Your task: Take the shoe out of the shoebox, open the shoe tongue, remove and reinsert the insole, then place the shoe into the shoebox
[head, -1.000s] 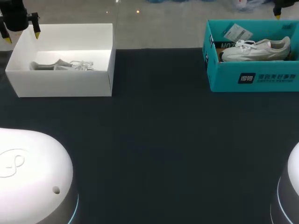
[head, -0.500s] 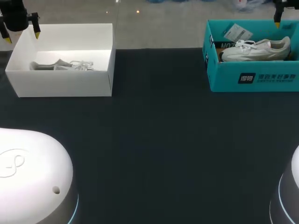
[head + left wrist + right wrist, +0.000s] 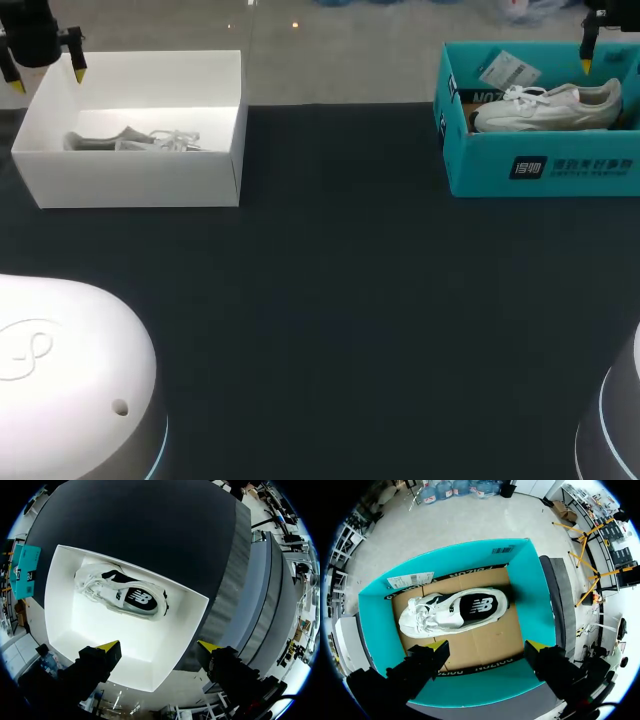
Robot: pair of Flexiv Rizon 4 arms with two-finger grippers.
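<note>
**Shoe and shoebox.** A white shoe [image 3: 455, 611] with a dark insole rests inside an open teal shoebox [image 3: 540, 170]. It appears to sit upright on the brown cardboard floor, lengthwise along the box, laces bunched at one end. A paper tag [image 3: 508, 70] leans against the inner wall, near the laced end. The shoebox stands at the far right corner of the dark desk [image 3: 330, 300].

**Right gripper.** The right gripper [image 3: 486, 645] hangs above the teal shoebox, fingers spread wide with nothing between them. In the wrist view the shoe lies just ahead of the two yellow tips, clear of both. In the head view only one fingertip [image 3: 586, 64] shows, over the box's far right part.

**Second box.** An open white box [image 3: 140, 180] stands at the far left of the desk, well apart from the teal one. It holds a pale shoe [image 3: 122, 595] with a dark insole, lying near one long wall.

**Left gripper.** The left gripper [image 3: 160, 646] hangs above the white box's far left corner, also spread wide and empty. One tip is over the box's interior, the other past its corner.

**Arm bases.** Two rounded white arm bases [image 3: 70, 370] fill the near corners of the head view.
</note>
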